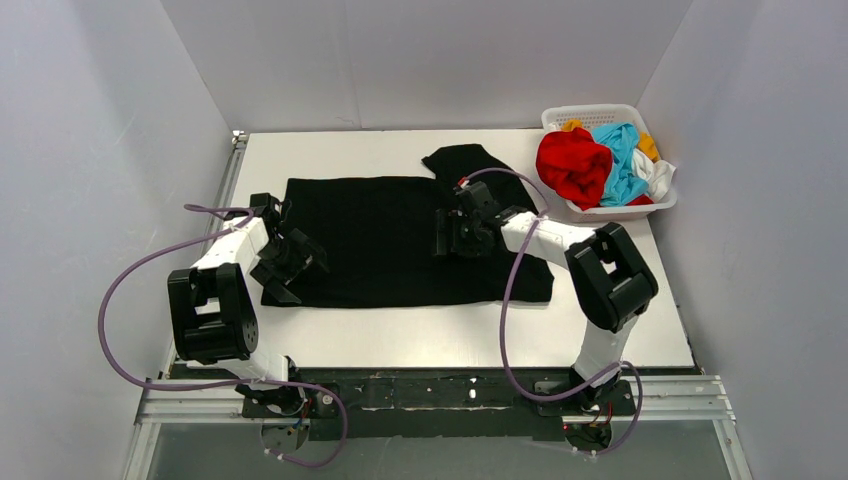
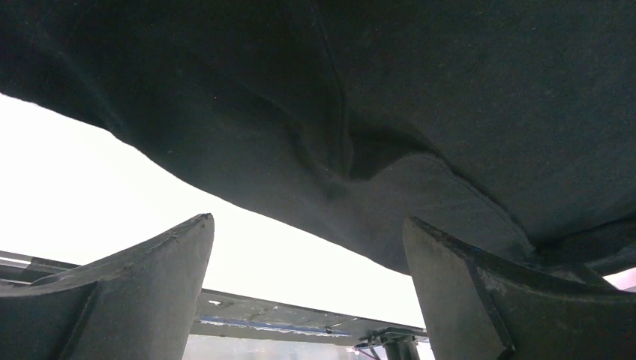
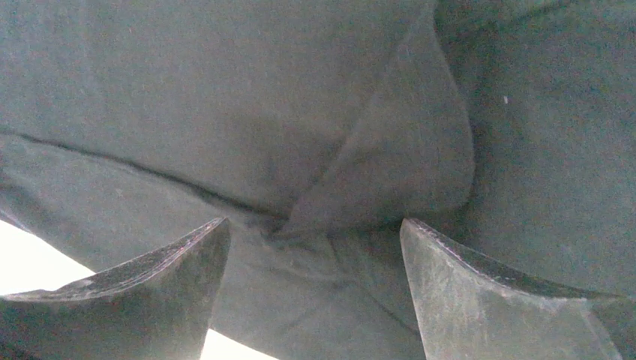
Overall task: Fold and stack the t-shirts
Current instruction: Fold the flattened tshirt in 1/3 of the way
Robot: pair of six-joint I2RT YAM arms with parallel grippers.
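One black t-shirt (image 1: pixel 390 240) lies spread flat on the white surface (image 1: pixel 450 335), one sleeve pointing toward the far edge. One white lattice basket (image 1: pixel 590 112) sits at the far right corner, holding a bunched heap in which four colours show: a red shirt (image 1: pixel 572 165), a light blue shirt (image 1: pixel 622 160), a white shirt (image 1: pixel 660 178) and an orange-yellow shirt (image 1: pixel 650 147). Two arms reach over the black cloth. The left claw (image 1: pixel 290 262) hangs at its near left edge, fingers apart, gripping nothing. The right claw (image 1: pixel 452 232) hovers over a fold near the sleeve, fingers also spread wide, empty.
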